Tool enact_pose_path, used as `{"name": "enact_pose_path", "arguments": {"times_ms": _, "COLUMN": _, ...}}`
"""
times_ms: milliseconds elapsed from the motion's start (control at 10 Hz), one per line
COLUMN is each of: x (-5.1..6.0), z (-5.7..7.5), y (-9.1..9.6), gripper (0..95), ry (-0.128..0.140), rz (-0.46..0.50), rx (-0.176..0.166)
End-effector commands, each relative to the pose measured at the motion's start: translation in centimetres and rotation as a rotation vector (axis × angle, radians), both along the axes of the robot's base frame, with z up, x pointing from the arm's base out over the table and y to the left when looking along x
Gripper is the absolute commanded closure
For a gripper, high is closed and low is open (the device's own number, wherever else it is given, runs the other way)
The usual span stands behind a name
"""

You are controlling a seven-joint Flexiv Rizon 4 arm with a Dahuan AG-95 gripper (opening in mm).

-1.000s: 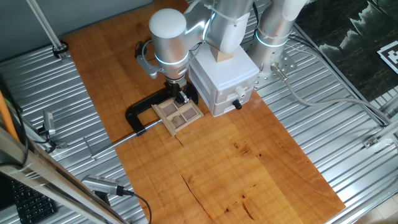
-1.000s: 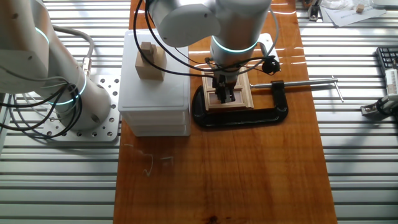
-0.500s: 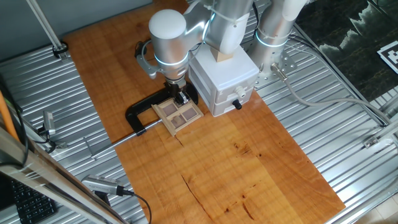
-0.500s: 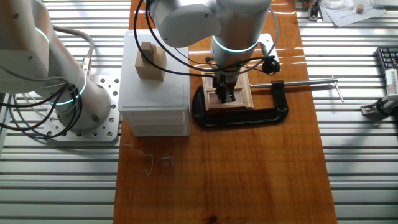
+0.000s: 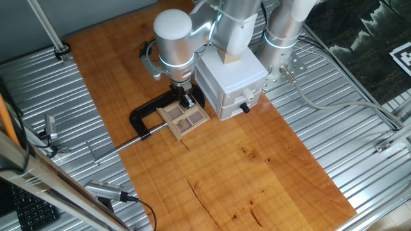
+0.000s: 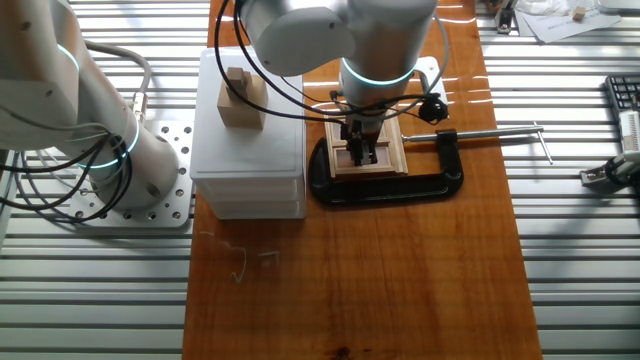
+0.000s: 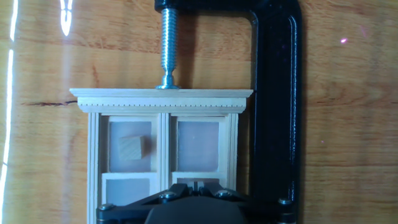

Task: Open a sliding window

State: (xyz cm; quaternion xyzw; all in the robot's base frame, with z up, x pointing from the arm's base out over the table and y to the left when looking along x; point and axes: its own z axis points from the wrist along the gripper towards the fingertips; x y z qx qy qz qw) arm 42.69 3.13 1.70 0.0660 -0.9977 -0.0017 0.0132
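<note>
The tool (image 5: 187,101) is down on the sliding window (image 5: 183,115), at the window's edge nearest the arm. In the hand view only the tool's dark body shows at the bottom edge, over the lower panes of the sliding window (image 7: 163,152), so how far the fingers stand apart, and whether they grip anything, cannot be told. In the other fixed view the tool (image 6: 362,152) hangs straight down over the middle of the window (image 6: 366,157).

The window lies flat on the wooden counter (image 5: 244,167), held in a black C-clamp (image 7: 273,93) whose screw (image 7: 168,46) presses against the window's moulded top rail. A small wooden block (image 7: 132,148) shows inside one upper pane.

Just beside the window stands a white box (image 5: 232,80) with a black knob (image 5: 244,107) and a wooden block (image 5: 230,56) on top. Ribbed metal decking (image 5: 58,109) surrounds the counter.
</note>
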Motion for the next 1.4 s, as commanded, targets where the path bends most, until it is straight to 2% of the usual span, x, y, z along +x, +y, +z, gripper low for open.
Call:
{"name": "enact_pose_path", "arguments": {"times_ms": 100, "x": 0.13, "z": -0.11, "y": -0.01, "gripper": 95.0, "ry": -0.004, "rz": 0.002, "rx": -0.001}}
{"name": "enact_pose_path", "arguments": {"times_ms": 600, "x": 0.28, "z": -0.06, "y": 0.08, "gripper": 95.0, "ry": -0.004, "rz": 0.0, "rx": -0.003}}
{"name": "enact_pose_path", "arguments": {"times_ms": 900, "x": 0.33, "z": -0.21, "y": 0.06, "gripper": 95.0, "ry": -0.015, "rz": 0.004, "rx": -0.003}}
{"name": "enact_pose_path", "arguments": {"times_ms": 1400, "x": 0.5, "z": -0.1, "y": 0.14, "gripper": 95.0, "ry": -0.013, "rz": 0.003, "rx": -0.004}}
